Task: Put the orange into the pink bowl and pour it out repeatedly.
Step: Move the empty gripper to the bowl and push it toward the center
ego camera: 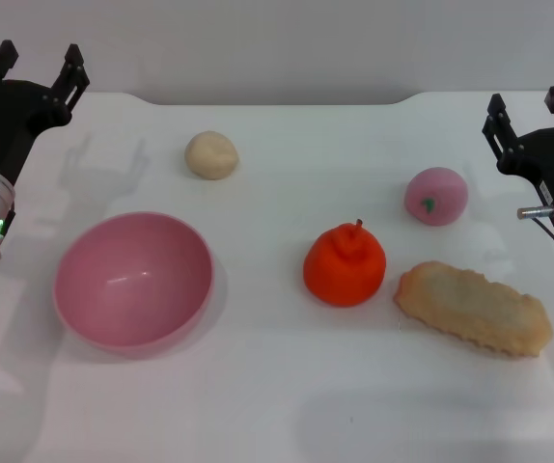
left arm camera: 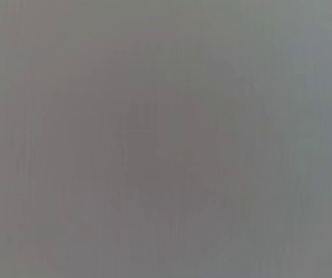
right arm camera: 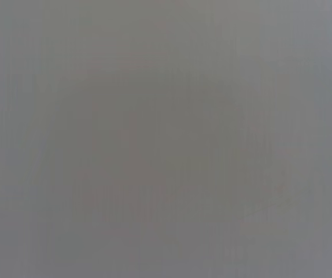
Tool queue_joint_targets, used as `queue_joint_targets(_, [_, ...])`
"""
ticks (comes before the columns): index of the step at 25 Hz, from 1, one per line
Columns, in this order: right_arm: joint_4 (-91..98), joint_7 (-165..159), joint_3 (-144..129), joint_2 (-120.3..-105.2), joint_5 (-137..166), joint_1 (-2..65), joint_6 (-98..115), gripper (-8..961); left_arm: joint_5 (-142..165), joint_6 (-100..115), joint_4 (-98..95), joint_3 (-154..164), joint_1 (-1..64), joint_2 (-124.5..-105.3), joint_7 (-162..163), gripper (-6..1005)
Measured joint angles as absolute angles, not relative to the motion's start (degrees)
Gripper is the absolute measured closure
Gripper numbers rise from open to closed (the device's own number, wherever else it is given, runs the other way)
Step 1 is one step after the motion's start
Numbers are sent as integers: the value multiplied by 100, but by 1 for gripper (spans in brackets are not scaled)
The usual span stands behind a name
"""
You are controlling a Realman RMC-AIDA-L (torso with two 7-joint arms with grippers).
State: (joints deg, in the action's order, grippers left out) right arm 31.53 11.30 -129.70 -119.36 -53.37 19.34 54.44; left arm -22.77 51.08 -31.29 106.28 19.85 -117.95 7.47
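Here is the white table (ego camera: pixel 287 405), smooth and matte, and both arms sit out at its far corners. The left gripper (ego camera: pixel 36 69) hangs at the far left edge, black fingers spread apart with nothing between them; the right gripper (ego camera: pixel 528 108) hangs at the far right edge, its two black fingers likewise parted and empty. Nearer the robot than the left gripper and a little inward from it sits the pink bowl (ego camera: pixel 132 282), a glossy hemispherical plastic shell, tipped slightly so its hollow faces the camera, with nothing inside. The orange (ego camera: pixel 345 265) rests on the table well apart from both grippers, roughly mid-table, closer to the right gripper than the left: bright orange-red, lumpy, matte skin, a little stem standing on top. Just beside it, toward the right gripper's side, lies a long golden-brown pastry piece (ego camera: pixel 475 309) with a crinkled edge and grainy crust, close to the orange but not clearly touching. Between that pastry and the right gripper sits a small round pink fruit (ego camera: pixel 436 196) with a green mark. Inward from the left gripper, a small beige ball (ego camera: pixel 210 154), dull and a bit dented. No writing or labels can be read anywhere. Both wrist views show only a flat grey blur.
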Motion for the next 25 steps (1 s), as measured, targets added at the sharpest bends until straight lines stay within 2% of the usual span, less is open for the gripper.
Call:
queue_joint_targets(8, [3134,1125,-12969,-11936,-5337,1939,5436,276,-2258,4248,-3886,10669,1771,-11689,749,198])
queue_joint_targets(12, [3137,1124,-12970,-11936,-5336,1933,5409,276,-1971,2121,-5843,10551,1305,-11354,862,197])
queue_joint_targets(13, [3139,1124,-12970,-11935,-5337,1934,5392,276,-1971,2121,-5843,10551,1305,-11354,862,197])
queue_joint_targets(14, [3141,1124,-12970,-11933,-5337,1934,5383,276,-1887,772,-6797,10397,1212,-11240,845,197])
queue_joint_targets(16, [3147,1125,-12971,-11929,-5336,1946,5366,276,-1858,-698,-7661,10079,1239,-11222,716,197])
queue_joint_targets(18, [3154,1125,-12970,-11927,-5336,1954,5362,277,-1856,-2725,-8405,9560,1394,-11350,279,196])
queue_joint_targets(19, [3156,1124,-12970,-11924,-5337,1957,5360,277,-1852,-3897,-8776,9135,1500,-11578,-129,196])
queue_joint_targets(21, [3160,1125,-12967,-11919,-5336,1966,5358,277,-1855,-5011,-9098,8808,1557,-11765,-501,195])
queue_joint_targets(25, [3159,1124,-12955,-11917,-5336,1977,5358,277,-1844,-6175,-9685,8797,1539,-11769,-596,195])
